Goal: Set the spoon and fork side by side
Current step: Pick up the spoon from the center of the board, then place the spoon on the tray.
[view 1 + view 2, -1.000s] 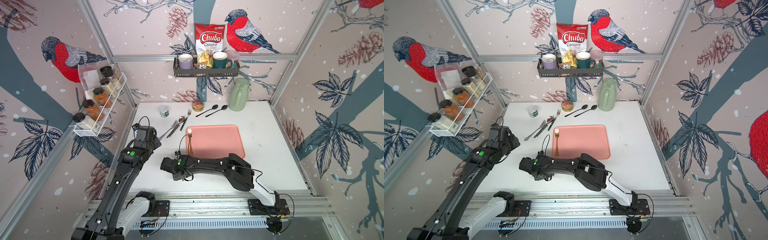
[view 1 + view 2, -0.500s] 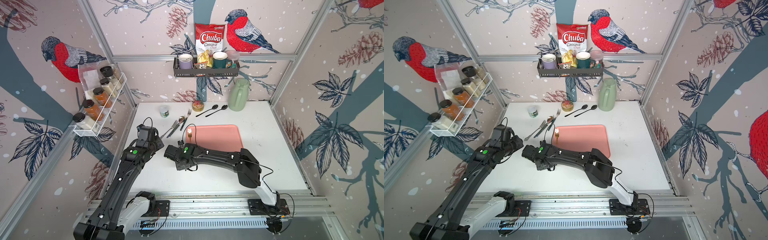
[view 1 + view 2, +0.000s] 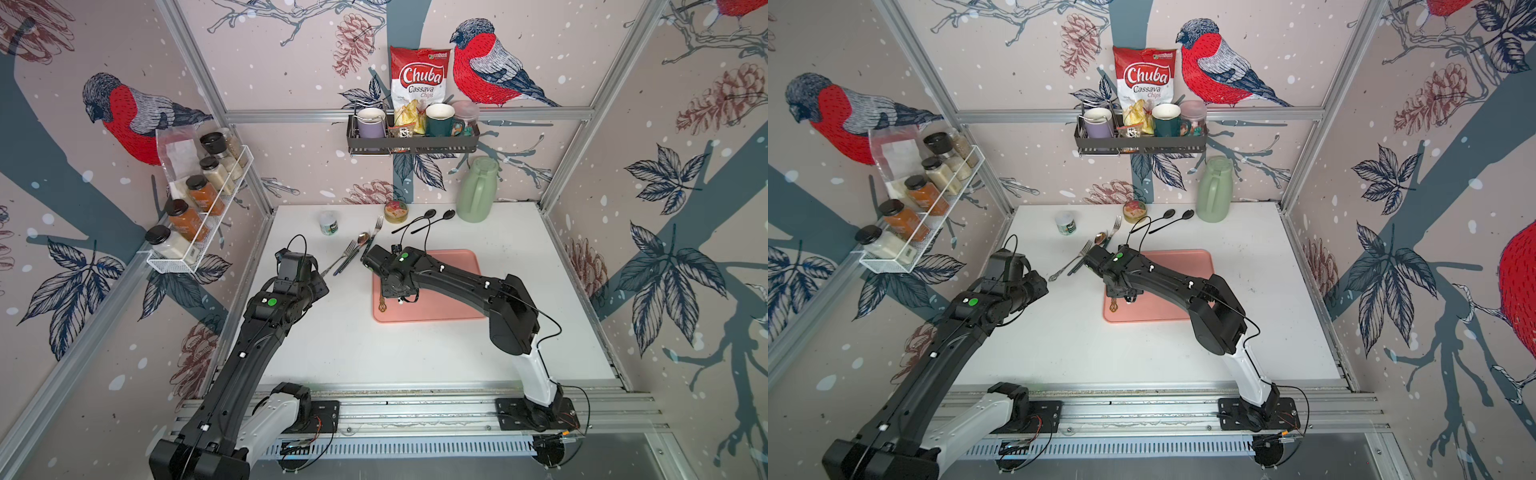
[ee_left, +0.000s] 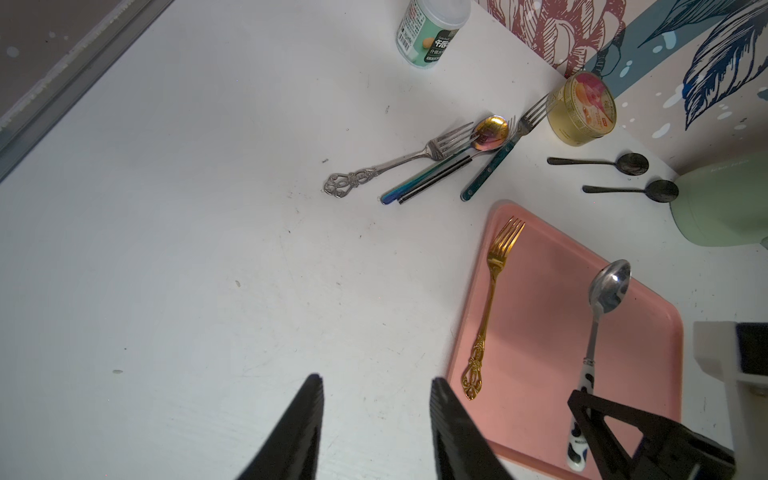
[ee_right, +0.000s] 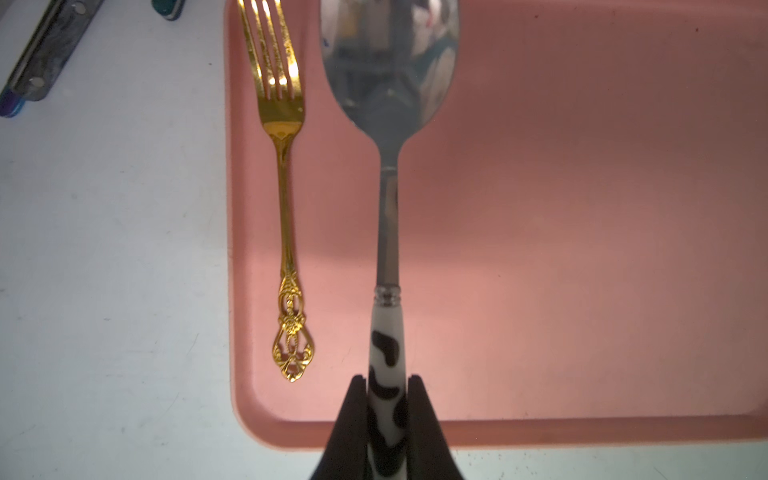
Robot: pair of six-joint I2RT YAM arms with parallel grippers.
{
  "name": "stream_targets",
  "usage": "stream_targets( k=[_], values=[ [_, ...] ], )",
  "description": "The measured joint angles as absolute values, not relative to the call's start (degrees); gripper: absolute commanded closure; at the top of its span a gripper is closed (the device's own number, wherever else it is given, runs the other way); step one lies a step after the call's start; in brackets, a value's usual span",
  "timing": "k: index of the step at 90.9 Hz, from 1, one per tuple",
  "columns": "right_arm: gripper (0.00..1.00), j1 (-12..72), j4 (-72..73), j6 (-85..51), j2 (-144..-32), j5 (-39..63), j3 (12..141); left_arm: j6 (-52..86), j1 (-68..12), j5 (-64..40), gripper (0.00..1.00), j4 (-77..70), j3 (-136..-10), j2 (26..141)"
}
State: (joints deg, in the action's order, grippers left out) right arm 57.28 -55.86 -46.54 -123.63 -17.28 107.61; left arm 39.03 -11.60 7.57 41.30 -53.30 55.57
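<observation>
The white table (image 3: 353, 353) carries a pink tray (image 5: 582, 249), and the right arm reaches in over the tray's near edge. Its right gripper (image 5: 387, 380) is clamped on the cow-patterned handle of the spoon (image 5: 388, 208), whose stem and bowl run straight out ahead of the fingertips. The spoon looks to me to be held a little above the tray floor rather than lying on it, though I cannot be sure of that. Just beside the gripper, on the side toward the left arm, the gold fork (image 5: 284, 208) lies flat inside the tray's edge, tines pointing the same way as the spoon's bowl, the two near each other and close to parallel but not touching. The left gripper (image 4: 376, 380) hangs over bare table with its jaws apart and nothing between them; the fork's handle end is just off to one side of it, and a loose cluster of spare cutlery (image 4: 436, 166) lies well ahead. I judge this to be the placing step: the fork is down and the spoon is lined up next to it. The next move calls for lowering the spoon level onto the tray, then opening the jaws without nudging the fork.
</observation>
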Motion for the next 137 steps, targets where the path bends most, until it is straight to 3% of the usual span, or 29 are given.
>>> stream_targets(
  k=[94, 101, 109, 114, 137],
  values=[
    [0.83, 55.90, -49.28, -46.41, -132.25, -10.70, 107.66, 39.03, -11.60, 7.51, 0.56, 40.86, -52.80, 55.64],
    [0.77, 56.01, -49.15, -46.44, -132.66, -10.94, 107.79, 39.03, -11.60, 7.22, 0.56, 40.82, -52.73, 55.75],
    [0.56, 56.16, -48.51, -46.44, -132.79, -10.70, 108.01, 39.00, -11.60, 7.05, 0.56, 40.60, -52.64, 55.81],
    [0.48, 56.23, -48.25, -46.41, -132.79, -10.72, 108.09, 38.98, -11.60, 7.05, 0.56, 40.47, -52.49, 55.88],
    [0.41, 57.17, -50.63, -45.87, -128.84, -11.90, 110.10, 35.97, -11.60, 3.77, 0.55, 38.28, -52.40, 59.07]
  ],
)
